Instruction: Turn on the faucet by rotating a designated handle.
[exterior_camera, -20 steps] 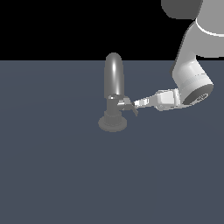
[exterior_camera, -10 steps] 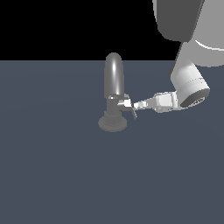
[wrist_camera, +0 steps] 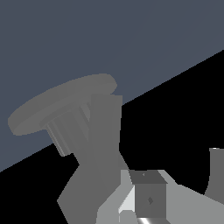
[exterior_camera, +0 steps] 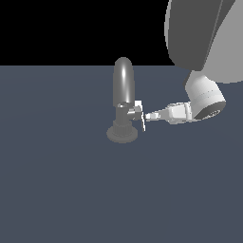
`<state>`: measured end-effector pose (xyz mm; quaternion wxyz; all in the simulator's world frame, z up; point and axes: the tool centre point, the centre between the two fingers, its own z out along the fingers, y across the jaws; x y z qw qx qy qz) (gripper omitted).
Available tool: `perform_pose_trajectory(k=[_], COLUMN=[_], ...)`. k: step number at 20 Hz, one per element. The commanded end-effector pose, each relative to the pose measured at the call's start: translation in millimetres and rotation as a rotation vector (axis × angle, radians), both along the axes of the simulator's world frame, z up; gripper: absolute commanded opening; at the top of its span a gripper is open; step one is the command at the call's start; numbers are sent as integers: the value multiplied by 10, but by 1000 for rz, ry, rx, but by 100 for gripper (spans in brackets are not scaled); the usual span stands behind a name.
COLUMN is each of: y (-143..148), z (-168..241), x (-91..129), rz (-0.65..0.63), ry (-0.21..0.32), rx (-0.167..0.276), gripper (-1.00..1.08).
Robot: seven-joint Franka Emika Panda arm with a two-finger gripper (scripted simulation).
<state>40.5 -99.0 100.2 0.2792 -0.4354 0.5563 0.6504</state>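
Faucet (exterior_camera: pixel 123 102) upright on the dark tabletop (exterior_camera: pixel 61 190), handle (exterior_camera: pixel 138 115) jutting from its stem toward the arm, claw (exterior_camera: pixel 148 116) tip right at the handle, claw opening impossible to tell

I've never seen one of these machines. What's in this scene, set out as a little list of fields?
setting: bare dark grey-blue surface, black background
faucet: glossy grey, arched spout, round flared base
handle: short lever sticking out of the stem toward the exterior view's right
gripper: white, reaching in sideways, its tip at the handle's end
gripper state: open or shut cannot be told
water: none visible
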Motion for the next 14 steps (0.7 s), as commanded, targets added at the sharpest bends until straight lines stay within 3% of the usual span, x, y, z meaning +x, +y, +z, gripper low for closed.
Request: perform_pose_trajectory(k=[1, 14], y=[72, 84], z=[-372, -617], x=[-17, 30], rz=[-18, -22], ry=[40, 60], rx=[-16, -18], gripper=[-100, -100])
